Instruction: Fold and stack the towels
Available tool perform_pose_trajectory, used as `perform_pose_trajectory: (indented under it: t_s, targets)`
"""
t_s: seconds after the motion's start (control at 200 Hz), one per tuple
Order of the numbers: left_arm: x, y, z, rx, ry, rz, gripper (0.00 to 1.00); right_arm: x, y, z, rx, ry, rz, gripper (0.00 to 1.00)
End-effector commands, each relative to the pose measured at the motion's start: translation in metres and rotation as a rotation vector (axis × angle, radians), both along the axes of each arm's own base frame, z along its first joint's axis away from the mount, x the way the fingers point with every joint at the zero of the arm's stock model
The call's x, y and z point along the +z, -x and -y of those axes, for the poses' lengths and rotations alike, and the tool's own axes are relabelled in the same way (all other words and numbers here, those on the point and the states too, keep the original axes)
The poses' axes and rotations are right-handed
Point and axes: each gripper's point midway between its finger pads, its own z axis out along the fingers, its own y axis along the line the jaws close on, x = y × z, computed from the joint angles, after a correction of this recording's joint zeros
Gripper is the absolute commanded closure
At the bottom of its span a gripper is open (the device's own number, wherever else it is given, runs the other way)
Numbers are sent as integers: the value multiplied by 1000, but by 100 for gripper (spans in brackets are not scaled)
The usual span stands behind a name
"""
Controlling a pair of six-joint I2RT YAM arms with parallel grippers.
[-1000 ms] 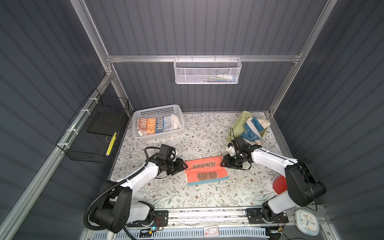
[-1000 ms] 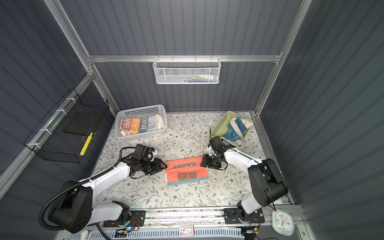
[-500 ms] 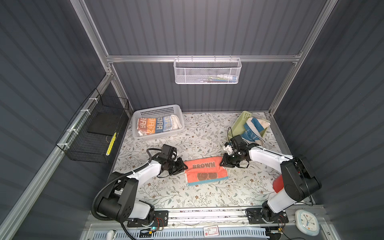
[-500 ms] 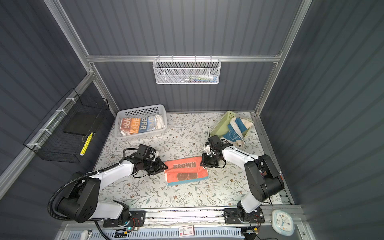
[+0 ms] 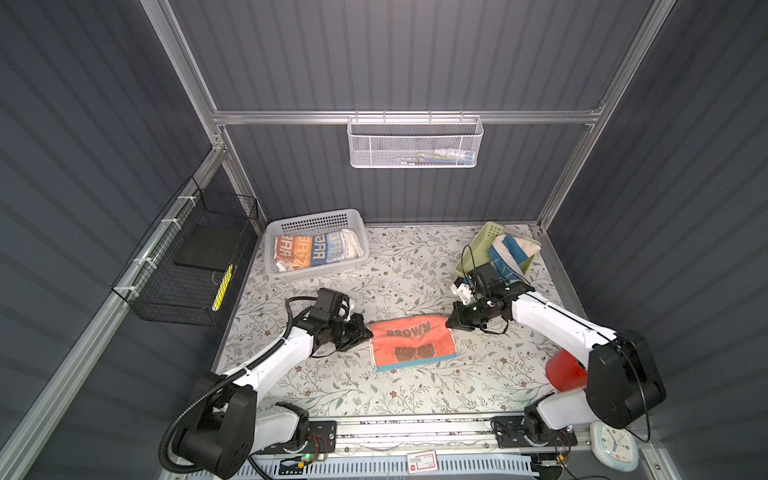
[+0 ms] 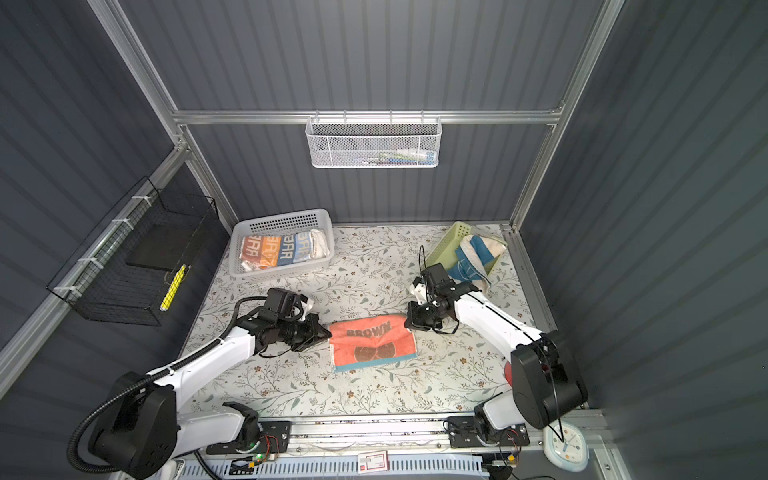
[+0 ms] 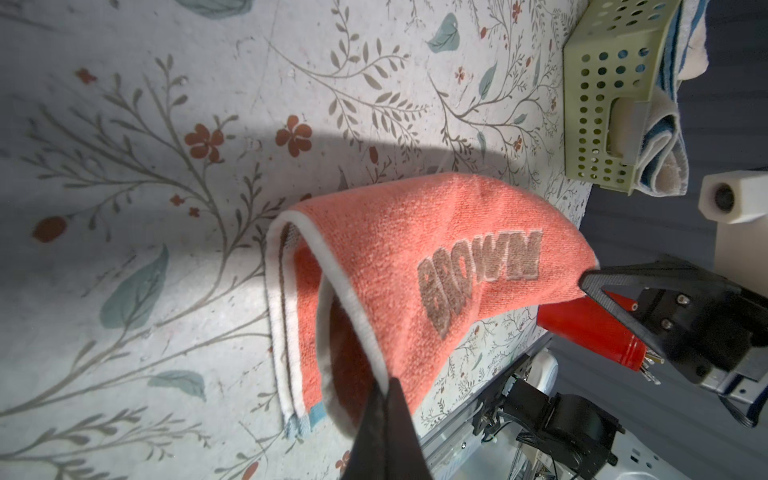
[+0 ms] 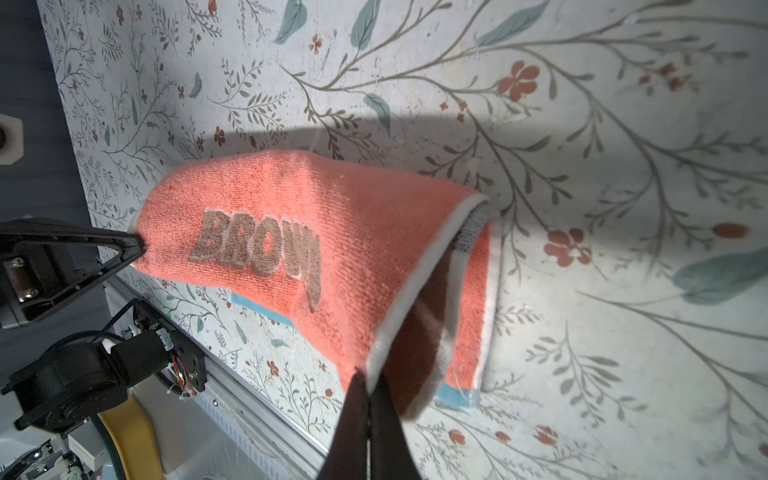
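Grip: my left end effector [image 5: 367, 333] and right end effector [image 5: 450, 322] each clenched on a far corner of the coral towel [image 5: 409, 347] | Place: middle of the desk [image 5: 316, 382], far edge lifted | Risk: shallow hem pinch may slip, skewing the fold.

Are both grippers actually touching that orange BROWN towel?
Touching. Each wrist view shows it: the left gripper and the right gripper are each shut on the lifted white edge of the BROWN towel.

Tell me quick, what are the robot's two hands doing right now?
Left hand: closed, pinching the white-trimmed edge of the coral BROWN towel.
Right hand: closed, pinching that towel's opposite edge.
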Motion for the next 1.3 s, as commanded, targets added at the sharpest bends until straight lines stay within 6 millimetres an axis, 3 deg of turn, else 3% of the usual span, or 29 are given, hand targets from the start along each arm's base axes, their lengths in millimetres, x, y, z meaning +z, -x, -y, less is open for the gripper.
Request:
perform_pose_trajectory:
  t_s: [0.0,0.14,0.275,0.32,0.37,0.43,0.545,0.62,0.775,0.931,0.991,1.121,1.201,1.296]
  targets:
    - [-2,21,-6,11,-7,-78,100,-2,20,14,8,48,-62,97]
    - [-9,37,-7,13,-6,-115,100,-14,36,20,18,66,-112,96]
    - [-29,56,-2,-28,-23,-181,100,-36,49,23,16,74,-180,91]
    - [-39,63,-6,-29,-51,-215,92,-44,52,25,11,84,-203,85]
    - [-46,69,-10,-32,-73,-246,76,-50,56,27,7,100,-226,78]
    - [-48,73,-14,-44,-103,-266,58,-55,57,32,3,131,-235,57]
    - [-32,63,-28,-71,-227,-212,52,-46,51,38,2,168,-199,44]
    - [-8,41,-31,-92,-281,-141,52,-35,41,37,1,175,-157,43]
    - [33,-29,-37,-128,-400,3,53,-18,25,29,8,157,-101,42]
    - [72,-133,-37,-108,-489,168,56,-14,17,14,36,139,-79,42]
    - [74,-173,-42,-86,-510,206,57,-16,17,6,58,133,-85,42]
    - [58,-242,-62,-56,-527,201,61,-23,24,-12,108,131,-102,42]
    - [45,-270,-64,-71,-527,193,61,-30,30,-23,136,129,-112,42]
    - [24,-286,-62,-102,-532,168,62,-39,33,-29,140,125,-126,42]
